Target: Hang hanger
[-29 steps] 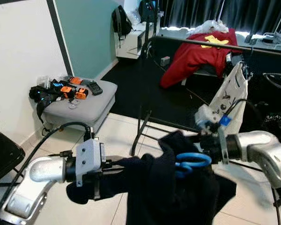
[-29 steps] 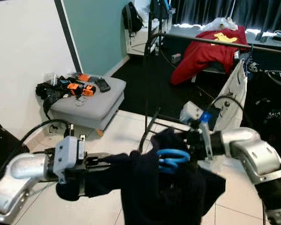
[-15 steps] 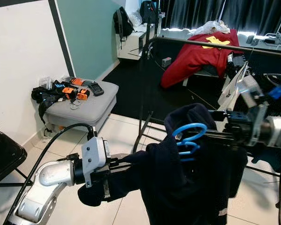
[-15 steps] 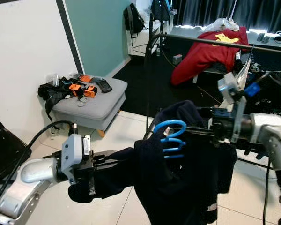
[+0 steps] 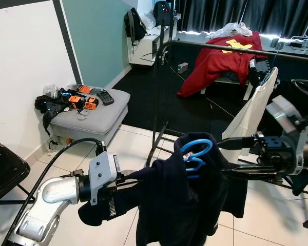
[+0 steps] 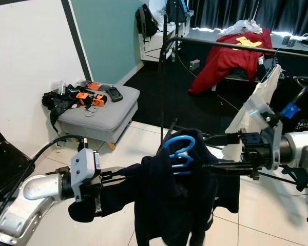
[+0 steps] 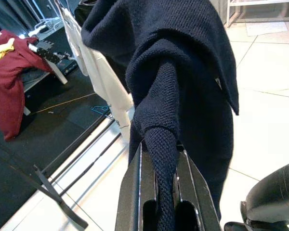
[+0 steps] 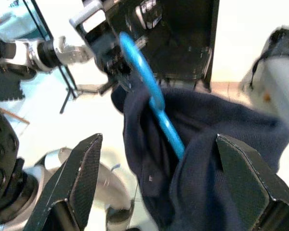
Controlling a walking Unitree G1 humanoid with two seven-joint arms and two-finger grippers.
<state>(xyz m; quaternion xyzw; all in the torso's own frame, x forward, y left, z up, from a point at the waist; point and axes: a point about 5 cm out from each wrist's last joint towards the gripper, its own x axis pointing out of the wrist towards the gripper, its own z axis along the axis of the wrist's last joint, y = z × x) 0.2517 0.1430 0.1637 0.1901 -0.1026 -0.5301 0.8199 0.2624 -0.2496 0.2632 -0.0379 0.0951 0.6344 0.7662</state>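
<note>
A dark navy knitted sweater (image 5: 179, 200) draped on a bright blue plastic hanger (image 5: 195, 152) hangs between the arms, above the white tiled floor (image 5: 133, 143). The left gripper (image 7: 160, 159) pinches a sleeve, fingers clamped tight. The right gripper (image 5: 231, 156) has its fingers spread wide, seemingly gripping nothing, just beside the hanger's hook.

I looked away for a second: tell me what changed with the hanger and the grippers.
The right gripper has let go of the blue hanger and now stands open just to its right. The hanger and navy sweater sank lower. The left gripper stays clamped on the sweater's sleeve.
</note>
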